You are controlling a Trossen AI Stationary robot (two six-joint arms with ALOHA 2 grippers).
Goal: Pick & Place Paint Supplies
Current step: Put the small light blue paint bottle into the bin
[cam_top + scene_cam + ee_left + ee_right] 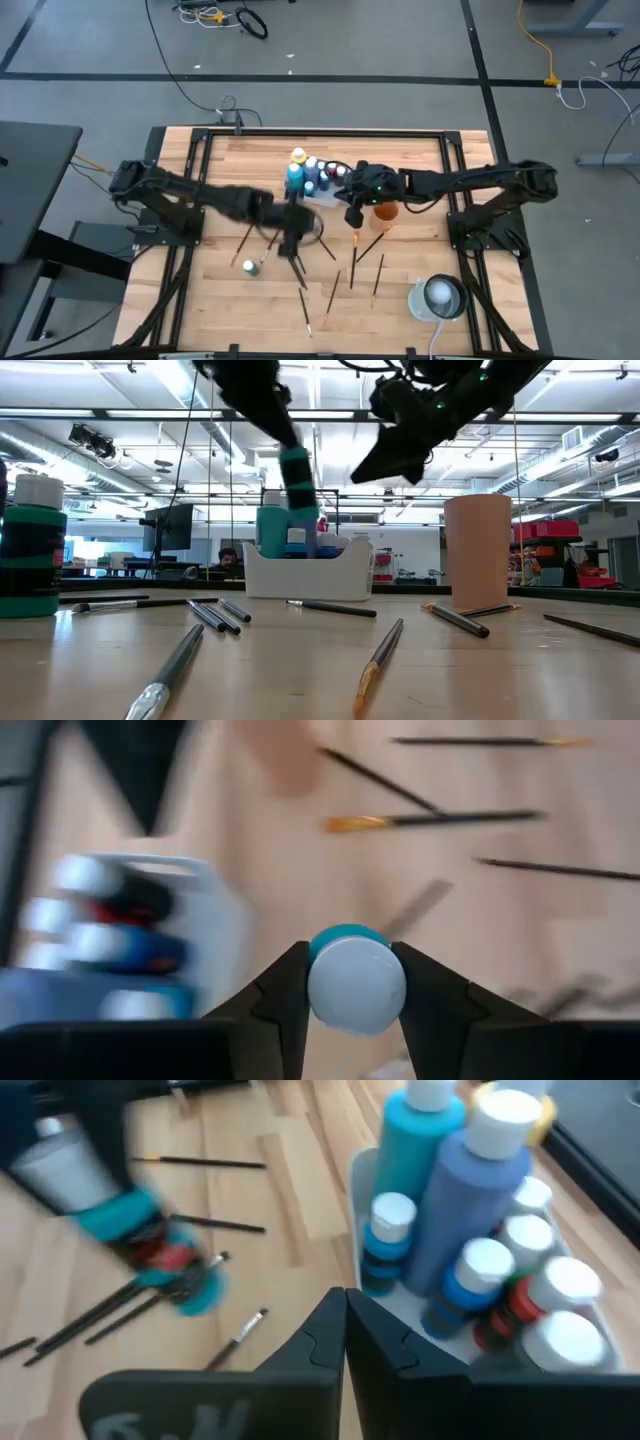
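Left tool [345,982] clamps a teal bottle [355,982] at its white cap, aloft beside the tray [305,578]; rigid, light, probably slick. Right tool [345,1330] closed, empty, above the tray.

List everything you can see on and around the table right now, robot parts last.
White tray: one, far middle of the table, holding a cluster of white-capped bottles, blue, teal and red.
Teal bottle: one, white cap, in the left gripper, above the table beside the tray.
Loose teal bottle: one, white cap, standing alone on the near left of the table.
Paintbrushes: about a dozen, dark handles, scattered across the table's near half.
Orange-brown cup: one, right of the tray.
Person: one, seated in the room behind.
Left gripper: shut on the teal bottle.
Right gripper: shut, empty, over the tray's edge.
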